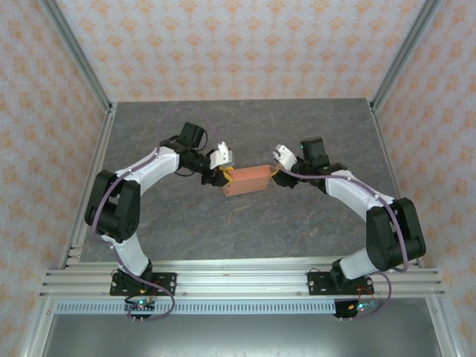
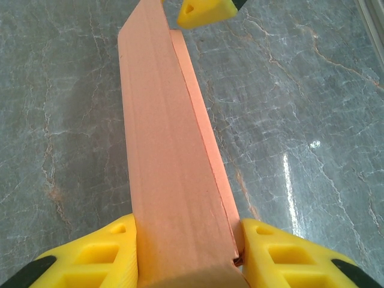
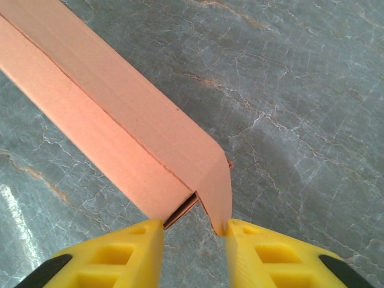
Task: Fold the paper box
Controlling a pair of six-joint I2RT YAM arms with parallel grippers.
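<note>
- On the left, your left arm (image 1: pixel 141 177) is reaching from its base at the near edge out over the grey bench (image 1: pixel 245 227) and bending in toward the middle.
- Your left gripper (image 1: pixel 222 177) is clenching the left end of the paper box (image 1: pixel 249 179). In the left wrist view both yellow fingers (image 2: pixel 102 258) are pressing against the box's two long sides.
- The paper box is at the middle of the bench, between the two grippers. It is a long salmon-orange shape running left to right, with its right end angling slightly toward the far side.
- You cannot tell whether it is resting on the bench or hanging just above it.
- At the box's right end, the right wrist view is showing an open, hollow mouth, with one flap curling round the corner.
- Your right gripper (image 1: pixel 277 175) is meeting that right end. Its fingertips (image 3: pixel 141 240) are flanking the mouth, one at the box's corner and one at the flap's tip.
- That gripper is not yet pinching the box, only bracketing it.
- On the right, your right arm (image 1: pixel 361 197) is curving in from its own base, mirroring the left one.
</note>
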